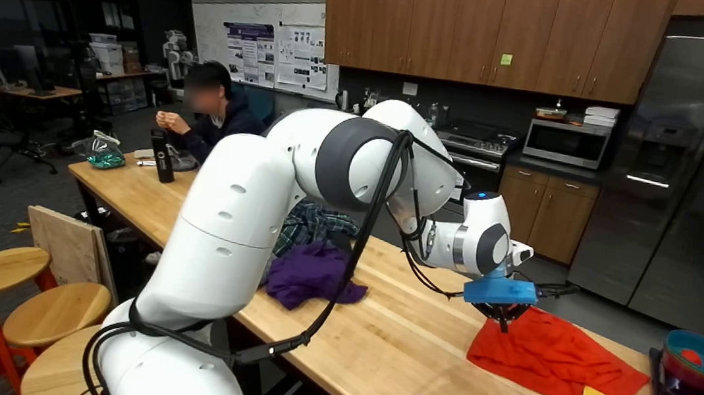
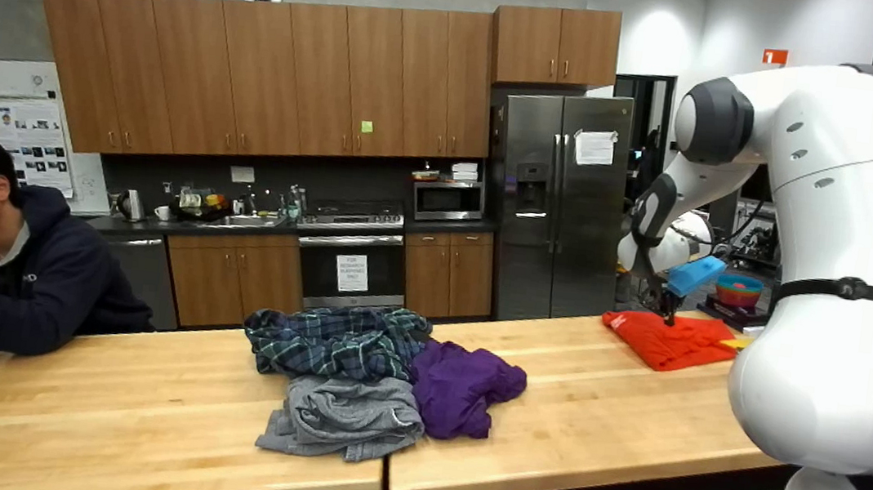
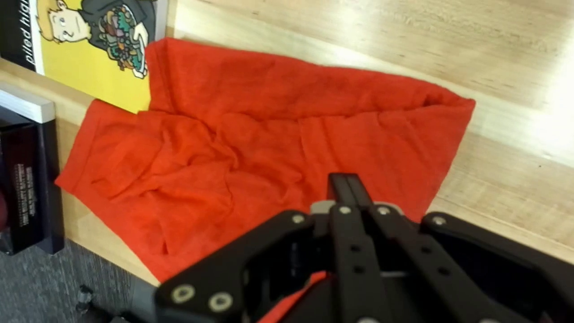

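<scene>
A red cloth (image 3: 269, 148) lies spread on the wooden table, rumpled on one side and folded over along another edge. It shows in both exterior views too, as a red garment (image 1: 562, 364) near the table's end. My gripper (image 3: 344, 176) points down over this cloth, its two black fingers pressed flat together with nothing visible between them. In an exterior view the gripper (image 1: 504, 329) hangs at the cloth's near-left part; whether the tips touch the fabric I cannot tell. A strip of red shows through the gripper's linkage in the wrist view.
A yellow book (image 3: 89, 74) lies against the cloth's edge. Beside it, stacked bowls (image 1: 697, 366) stand on a dark box (image 3: 27, 188). Farther along the table are purple (image 2: 461, 388), plaid (image 2: 335, 340) and grey (image 2: 355, 417) garments. A person (image 2: 31, 265) sits at the table.
</scene>
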You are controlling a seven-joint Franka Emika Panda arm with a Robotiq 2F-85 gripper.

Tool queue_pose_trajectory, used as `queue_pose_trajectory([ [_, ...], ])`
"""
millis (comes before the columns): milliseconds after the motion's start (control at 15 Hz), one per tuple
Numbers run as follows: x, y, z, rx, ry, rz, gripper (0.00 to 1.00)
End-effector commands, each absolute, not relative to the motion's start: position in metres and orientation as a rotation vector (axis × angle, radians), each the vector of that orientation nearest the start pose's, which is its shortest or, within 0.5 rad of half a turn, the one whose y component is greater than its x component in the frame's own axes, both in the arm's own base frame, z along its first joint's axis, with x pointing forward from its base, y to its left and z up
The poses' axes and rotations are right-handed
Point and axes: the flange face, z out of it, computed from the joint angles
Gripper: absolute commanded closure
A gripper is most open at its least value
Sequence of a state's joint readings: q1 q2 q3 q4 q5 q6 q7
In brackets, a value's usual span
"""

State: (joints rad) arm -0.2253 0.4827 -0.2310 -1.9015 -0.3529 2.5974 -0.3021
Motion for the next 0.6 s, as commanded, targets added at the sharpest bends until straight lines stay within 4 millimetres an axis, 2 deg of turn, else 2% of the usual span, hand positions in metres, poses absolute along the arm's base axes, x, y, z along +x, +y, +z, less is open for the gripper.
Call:
queue_pose_trajectory([
  [0, 0.583, -0.287, 0.273, -3.506, -0.358, -0.145, 1.0],
  [267, 0.582, -0.304, 0.274, -3.515, -0.319, -0.22, 1.0],
  [533, 0.591, -0.314, 0.278, -3.511, -0.252, -0.408, 1.0],
])
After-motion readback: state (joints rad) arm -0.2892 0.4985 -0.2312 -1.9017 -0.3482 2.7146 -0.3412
